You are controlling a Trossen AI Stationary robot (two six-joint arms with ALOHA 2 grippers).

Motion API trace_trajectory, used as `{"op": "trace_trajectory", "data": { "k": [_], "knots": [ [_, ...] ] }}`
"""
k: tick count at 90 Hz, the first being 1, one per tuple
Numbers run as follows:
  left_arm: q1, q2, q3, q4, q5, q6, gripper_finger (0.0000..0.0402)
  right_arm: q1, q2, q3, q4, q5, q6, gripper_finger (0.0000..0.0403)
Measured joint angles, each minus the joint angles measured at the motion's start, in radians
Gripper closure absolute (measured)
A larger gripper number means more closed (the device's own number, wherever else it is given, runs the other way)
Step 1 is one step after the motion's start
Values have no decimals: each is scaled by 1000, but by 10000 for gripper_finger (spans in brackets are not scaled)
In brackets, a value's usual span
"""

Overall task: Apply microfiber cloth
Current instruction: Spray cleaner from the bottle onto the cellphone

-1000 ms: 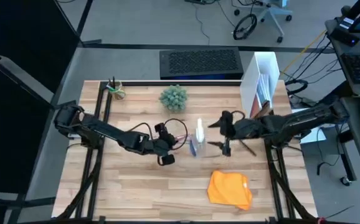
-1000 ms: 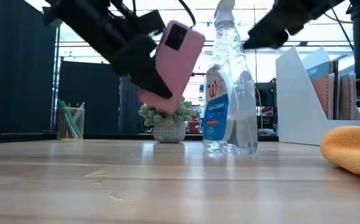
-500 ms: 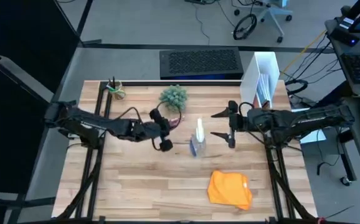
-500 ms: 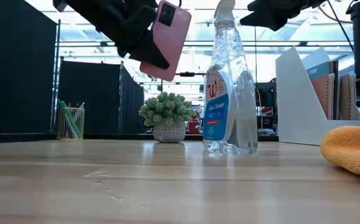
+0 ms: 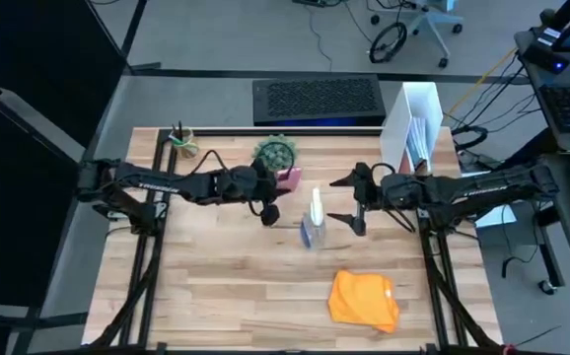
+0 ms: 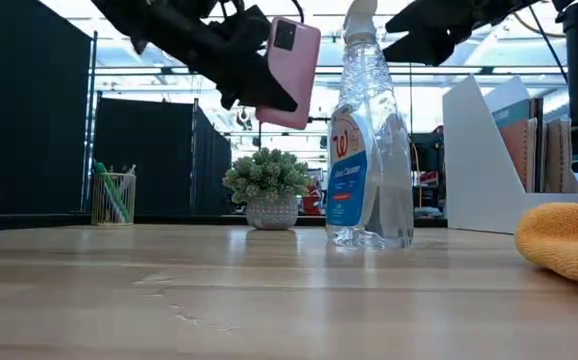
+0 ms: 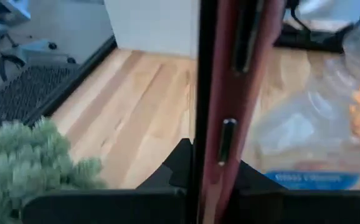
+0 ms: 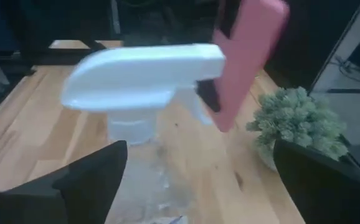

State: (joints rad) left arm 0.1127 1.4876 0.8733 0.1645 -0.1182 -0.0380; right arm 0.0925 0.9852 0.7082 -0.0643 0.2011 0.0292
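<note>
The microfiber cloth [image 5: 364,299] is bright orange and lies crumpled on the table near the front right; the low view shows it at the right edge [image 6: 567,248]. No gripper touches it. My left gripper [image 5: 277,189] hovers just in front of the potted plant, shut on a pink-cased smartphone [image 6: 289,72]. My right gripper [image 5: 348,202] stands open in the air just right of the clear spray bottle [image 5: 312,219], level with its white trigger head [image 8: 146,68]. My left gripper pinches the smartphone's lower part [image 7: 212,168] between its two fingers, one on the front face and one on the back. The fingers slant down from the table's left. The phone is lifted clear and tilted, its camera end [image 6: 285,36] up.
A potted plant [image 5: 275,155] stands at the far middle, a pen cup [image 5: 181,141] at the far left, and a white file holder [image 5: 413,128] at the far right. The spray bottle stands upright between the two grippers. Bare wood lies at the front left.
My left gripper has carried the smartphone up and toward the table's far edge, to the potted plant, keeping its hold. The phone now stands higher and nearer the bottle's neck in the low view.
</note>
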Motion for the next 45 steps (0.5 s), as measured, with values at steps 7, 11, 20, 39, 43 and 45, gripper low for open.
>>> {"op": "trace_trajectory", "data": {
  "k": [7,11,20,39,43,45],
  "knots": [
    [13,1,0,38,45,0,393,15,0,0,3,0,12,20],
    [18,9,1,57,59,1,393,24,2,0,7,0,12,18],
    [23,20,-1,41,67,5,393,45,3,0,29,-35,4,13],
    [26,44,0,83,66,29,393,52,22,0,55,-44,-12,12],
    [26,54,0,102,67,37,393,51,37,-1,60,-44,-13,12],
    [26,56,1,100,66,42,393,51,45,-1,70,-44,-14,12]
  ]
}}
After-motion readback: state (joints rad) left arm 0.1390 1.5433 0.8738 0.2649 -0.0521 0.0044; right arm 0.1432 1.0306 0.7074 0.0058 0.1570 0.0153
